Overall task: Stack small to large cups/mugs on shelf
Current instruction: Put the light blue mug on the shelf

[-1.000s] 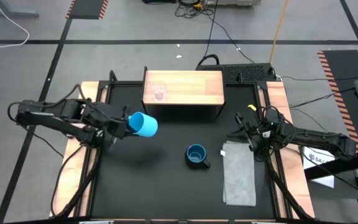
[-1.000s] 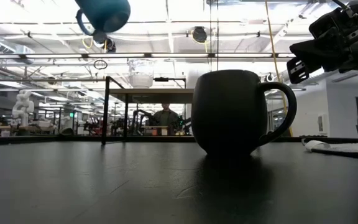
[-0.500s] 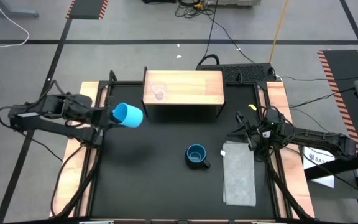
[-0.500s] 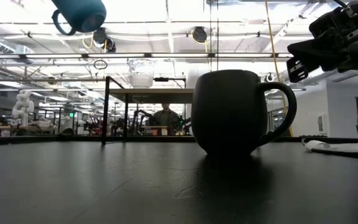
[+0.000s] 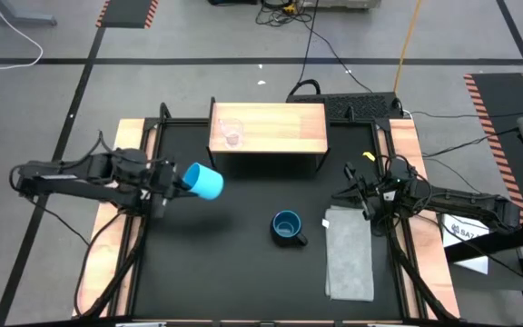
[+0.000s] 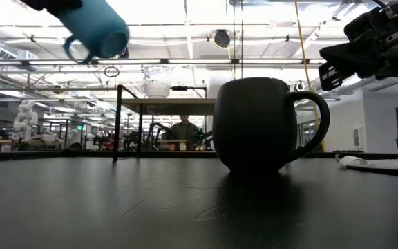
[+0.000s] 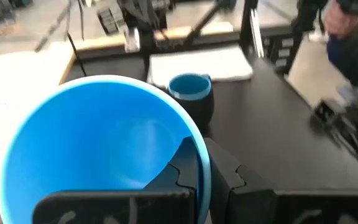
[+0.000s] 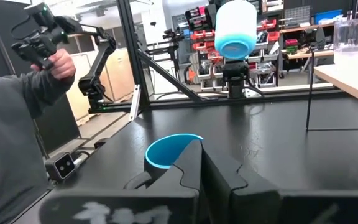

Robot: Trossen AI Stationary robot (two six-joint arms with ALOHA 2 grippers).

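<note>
Light-blue, the mug (image 5: 205,181) was pinched by its rim in the left hand (image 5: 172,180), tipped sideways above the bench (image 5: 225,263); it should be levelled before the shelf (image 5: 268,128) ahead.

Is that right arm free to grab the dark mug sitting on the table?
Probably yes: the right gripper hangs empty beside the navy mug, nothing between them but the grey cloth lying flat.

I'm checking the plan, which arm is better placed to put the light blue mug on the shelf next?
Left. The left gripper already holds the light-blue mug in the air beside the shelf. The right gripper waits by the grey cloth.
</note>
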